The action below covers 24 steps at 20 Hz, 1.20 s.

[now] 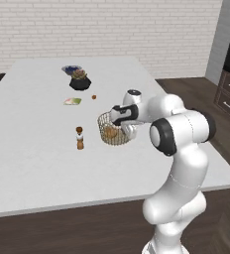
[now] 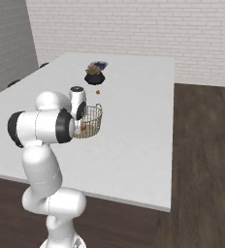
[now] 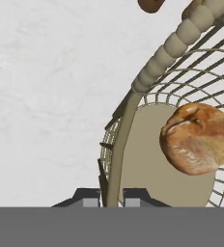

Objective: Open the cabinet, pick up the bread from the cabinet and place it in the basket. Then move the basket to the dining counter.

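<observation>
Hand view settles the step: the bread (image 3: 198, 140) already lies inside the basket (image 3: 121, 144), on its solid tan base, and the gripper (image 3: 112, 195) has its 2 finger tips pinched on the basket's rim wire, one to either side of it. So the last step is in hand, carrying the basket to the dining counter (image 1: 32, 149).

From left to right in the left base view, a small brown shaker (image 1: 80, 138) stands on the white top, then the basket (image 1: 107, 133) with the bread (image 1: 110, 132) a golden blob inside, then the gripper (image 1: 127, 128) at the basket's near side. The basket already sits over the counter; whether its base touches the top or hangs just above it I cannot quite tell.

If it is still off the surface, the next move calls for a level lowering, clear of the shaker, then parting the fingers and lifting straight away so the rim does not snag.

The arm rises from the base, folds at its dark elbow, and reaches forward with the hand pointing down at the basket's rim.
</observation>
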Available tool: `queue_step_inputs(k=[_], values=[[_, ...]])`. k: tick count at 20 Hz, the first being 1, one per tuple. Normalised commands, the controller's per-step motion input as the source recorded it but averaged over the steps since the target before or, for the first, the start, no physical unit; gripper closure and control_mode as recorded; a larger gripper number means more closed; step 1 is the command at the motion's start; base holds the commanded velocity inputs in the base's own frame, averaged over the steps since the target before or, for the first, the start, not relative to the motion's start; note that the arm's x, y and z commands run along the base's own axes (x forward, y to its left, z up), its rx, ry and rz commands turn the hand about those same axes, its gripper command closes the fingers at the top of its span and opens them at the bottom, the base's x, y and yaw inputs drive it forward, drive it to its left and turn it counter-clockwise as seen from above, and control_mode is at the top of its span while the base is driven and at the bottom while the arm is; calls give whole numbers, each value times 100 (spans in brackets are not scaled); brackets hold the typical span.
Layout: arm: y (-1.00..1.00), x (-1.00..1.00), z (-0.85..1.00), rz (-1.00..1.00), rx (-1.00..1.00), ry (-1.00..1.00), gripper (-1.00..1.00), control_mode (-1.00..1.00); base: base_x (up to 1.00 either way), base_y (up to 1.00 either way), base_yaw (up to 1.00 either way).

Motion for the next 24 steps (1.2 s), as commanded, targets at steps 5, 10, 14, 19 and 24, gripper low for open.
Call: queue_step_inputs(k=[5, 10, 14, 19, 24], values=[[27, 52, -69, 0, 11, -3, 100, -100, 0, 0, 0], [5, 51, -45, 0, 9, -5, 100, -100, 0, 0, 0], [0, 22, -11, 0, 3, 0, 100, -100, 0, 0, 0], [0, 9, -5, 0, 0, 9, -100, -100, 0, 0, 0], [0, -2, 19, 0, 0, 2, -100, -100, 0, 0, 0]])
